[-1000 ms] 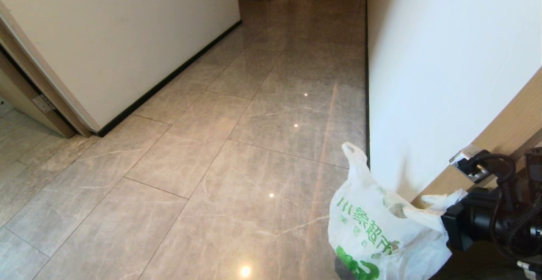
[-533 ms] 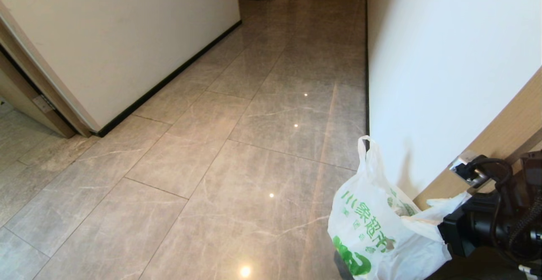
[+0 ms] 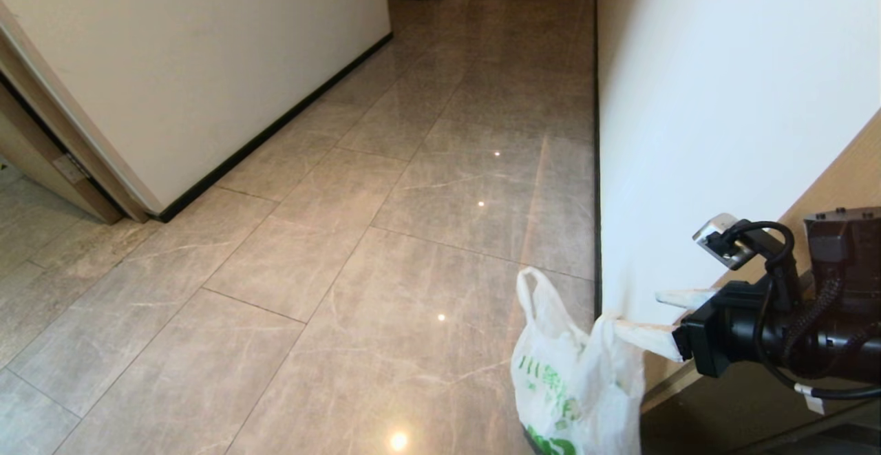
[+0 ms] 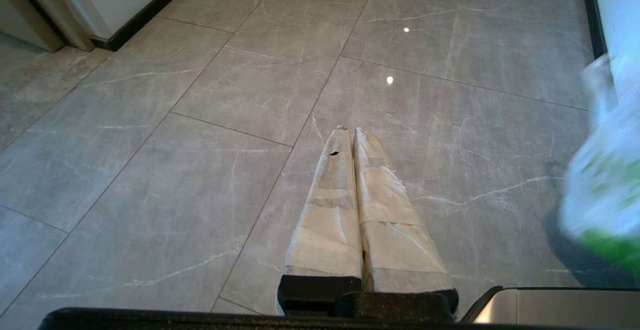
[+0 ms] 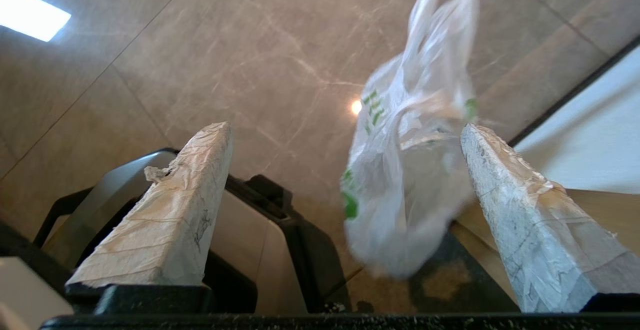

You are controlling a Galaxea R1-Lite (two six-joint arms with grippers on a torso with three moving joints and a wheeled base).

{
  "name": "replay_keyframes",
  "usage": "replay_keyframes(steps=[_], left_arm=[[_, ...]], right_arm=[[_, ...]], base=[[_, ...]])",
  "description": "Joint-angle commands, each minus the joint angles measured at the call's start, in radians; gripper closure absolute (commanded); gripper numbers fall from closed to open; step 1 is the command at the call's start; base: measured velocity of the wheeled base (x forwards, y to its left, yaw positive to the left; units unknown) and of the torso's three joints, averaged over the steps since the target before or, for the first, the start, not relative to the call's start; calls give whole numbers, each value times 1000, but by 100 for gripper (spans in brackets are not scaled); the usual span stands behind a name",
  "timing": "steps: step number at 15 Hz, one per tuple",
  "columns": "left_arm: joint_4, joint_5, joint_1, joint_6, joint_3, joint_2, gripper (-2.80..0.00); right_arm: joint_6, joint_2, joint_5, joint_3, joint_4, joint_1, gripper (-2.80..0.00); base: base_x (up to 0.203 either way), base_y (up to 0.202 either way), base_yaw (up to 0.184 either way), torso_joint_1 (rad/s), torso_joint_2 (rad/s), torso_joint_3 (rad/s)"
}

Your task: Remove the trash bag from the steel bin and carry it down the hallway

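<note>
The trash bag (image 3: 575, 386) sits low at the right of your head view, on or just above the hallway floor (image 3: 385, 235), close to the white wall (image 3: 716, 97) and its black baseboard (image 3: 596, 186); whether it touches the tiles you cannot tell. One loop handle stands up from it, and green print shows on its side. Your right gripper (image 3: 657, 317) reaches in from the right just beside the bag's top, its taped fingers spread apart, one fingertip at the bag's upper edge.

In your left wrist view, the left gripper (image 4: 350, 135) hangs over bare grey tiles with its jaws pressed together and nothing between them. The bag (image 4: 607, 170) shows blurred, well off to one side.

In your right wrist view, the right gripper (image 5: 347, 133) has its jaws wide apart. The bag (image 5: 410, 170) shows between the two taped fingers (image 5: 170, 210), beyond the tips and nearer to one of them, and neither clamps it.
</note>
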Motion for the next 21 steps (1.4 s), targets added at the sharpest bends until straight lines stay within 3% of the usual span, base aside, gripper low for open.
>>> replay_keyframes(steps=[1, 6, 13, 18, 19, 20, 21], left_arm=[[0, 0, 0, 0, 0, 0, 0], [0, 0, 0, 0, 0, 0, 0], [-2, 0, 0, 0, 0, 0, 0], [0, 0, 0, 0, 0, 0, 0], [0, 0, 0, 0, 0, 0, 0], [0, 0, 0, 0, 0, 0, 0], [0, 0, 0, 0, 0, 0, 0]], right_arm=[[-2, 28, 0, -14, -3, 10, -280], [-2, -12, -4, 5, 64, 44, -280], [-2, -182, -10, 17, 407, 42, -280], [-2, -351, -9, 48, 542, 36, -280], [-1, -387, -9, 48, 559, 28, -215], [-2, -417, -17, 48, 579, 16, 0], [-3, -436, -53, 51, 610, -4, 0]], base=[[0, 0, 0, 0, 0, 0], [0, 0, 0, 0, 0, 0], [0, 0, 0, 0, 0, 0], [0, 0, 0, 0, 0, 0], [0, 0, 0, 0, 0, 0], [0, 0, 0, 0, 0, 0], [0, 0, 0, 0, 0, 0]])
